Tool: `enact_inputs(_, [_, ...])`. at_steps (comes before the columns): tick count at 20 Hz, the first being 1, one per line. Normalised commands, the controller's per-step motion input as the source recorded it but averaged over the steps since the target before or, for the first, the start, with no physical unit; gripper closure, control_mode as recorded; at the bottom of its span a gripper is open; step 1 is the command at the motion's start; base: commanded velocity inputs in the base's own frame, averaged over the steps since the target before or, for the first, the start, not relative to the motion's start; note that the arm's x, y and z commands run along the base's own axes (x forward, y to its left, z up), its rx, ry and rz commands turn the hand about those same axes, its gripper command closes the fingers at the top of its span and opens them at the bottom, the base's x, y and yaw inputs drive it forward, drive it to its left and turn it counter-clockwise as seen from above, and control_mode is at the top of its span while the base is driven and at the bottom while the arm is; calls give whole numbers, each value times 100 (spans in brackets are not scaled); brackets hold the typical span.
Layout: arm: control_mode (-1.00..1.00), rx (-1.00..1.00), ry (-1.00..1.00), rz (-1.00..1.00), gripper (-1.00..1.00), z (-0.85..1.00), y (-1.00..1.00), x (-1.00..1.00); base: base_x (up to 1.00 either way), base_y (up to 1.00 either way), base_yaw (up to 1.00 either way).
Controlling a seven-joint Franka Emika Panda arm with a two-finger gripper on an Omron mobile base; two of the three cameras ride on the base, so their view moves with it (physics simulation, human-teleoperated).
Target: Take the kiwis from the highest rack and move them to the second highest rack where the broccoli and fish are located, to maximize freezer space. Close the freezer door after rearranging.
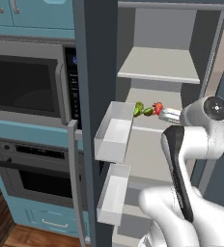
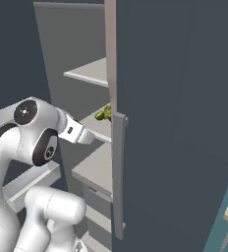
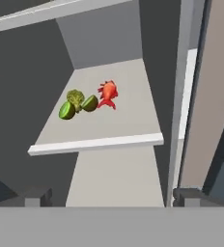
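Kiwis (image 3: pixel 77 108) flank broccoli (image 3: pixel 75 97) beside fish (image 3: pixel 107 93); pincer (image 3: pixel 112 197) spread apart, empty.

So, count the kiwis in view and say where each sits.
2. One kiwi lies left of the broccoli; the other kiwi lies between the broccoli and the fish, all on the second highest rack.
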Motion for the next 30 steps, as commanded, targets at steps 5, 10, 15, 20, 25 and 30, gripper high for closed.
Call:
enact_inputs(5, [100, 0, 7, 0, -100, 15, 3, -47, -37, 9, 0])
enact_inputs(10, [100, 0, 0, 0, -100, 0, 0, 0, -100, 30, 0])
enact_inputs(15, [100, 0, 0, 0, -100, 0, 0, 0, -96, 58, 11])
enact_inputs(20, [100, 0, 0, 0, -100, 0, 0, 0, -38, 95, 1])
enact_inputs(25, [100, 0, 0, 0, -100, 0, 0, 0, 7, 100, 0])
enact_inputs(30, [100, 0, 0, 0, -100, 0, 0, 0, 31, 74, -17])
